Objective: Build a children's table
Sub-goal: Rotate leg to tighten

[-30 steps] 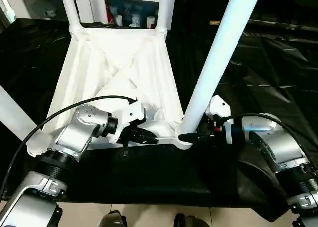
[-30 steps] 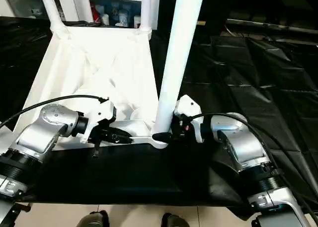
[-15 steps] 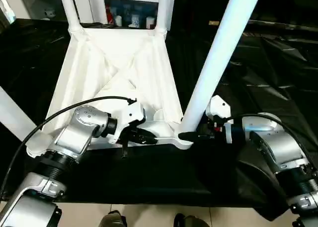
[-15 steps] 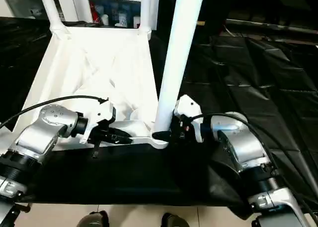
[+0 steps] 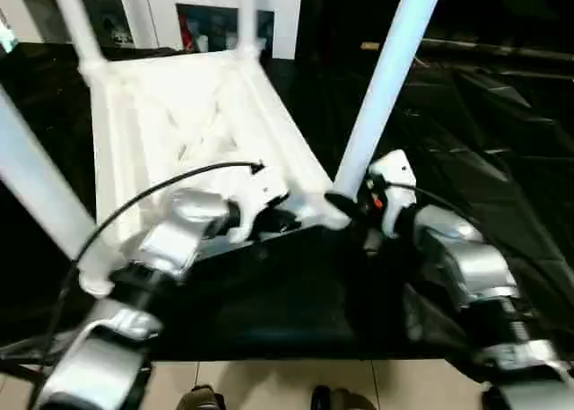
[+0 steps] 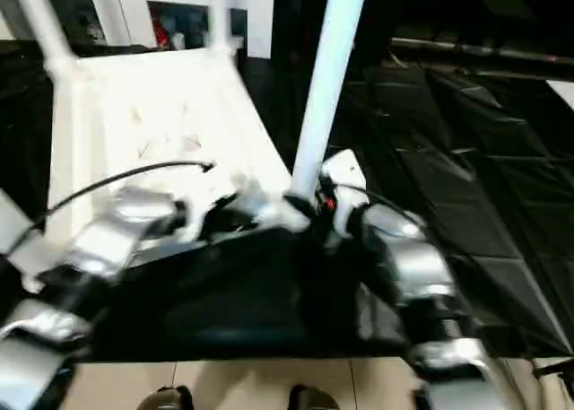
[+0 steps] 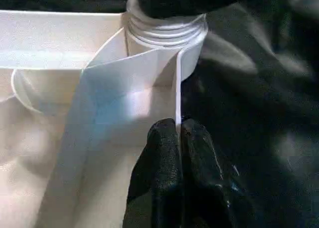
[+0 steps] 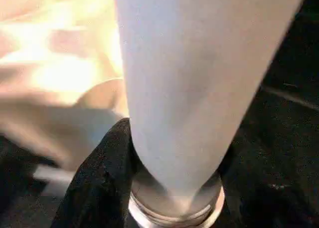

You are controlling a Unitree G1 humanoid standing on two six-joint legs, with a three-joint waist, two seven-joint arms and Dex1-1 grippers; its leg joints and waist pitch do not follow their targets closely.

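My right pincer [image 5: 345,202] clamps the base of the long white tubular plastic leg [image 5: 387,74], which rises straight up and away from my fingers [image 8: 102,180]. Directly below them sits its rounded corner socket [image 7: 167,31]. My left pincer [image 7: 178,134], pressed tight, pinches the thin rim of the upturned white ribbed plastic tabletop [image 5: 184,127] just beside that corner (the right is the nearer one). Next, I reckon: open my right pincer, then close it on the leg's base again to keep turning it.

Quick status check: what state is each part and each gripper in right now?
Tabletop: upside down, ribbed underside up.
Near-right leg: standing in its corner socket.
Far legs: standing in their sockets.
Left gripper: shut on the tabletop's edge.
Right gripper: closed around the near-right leg's base.
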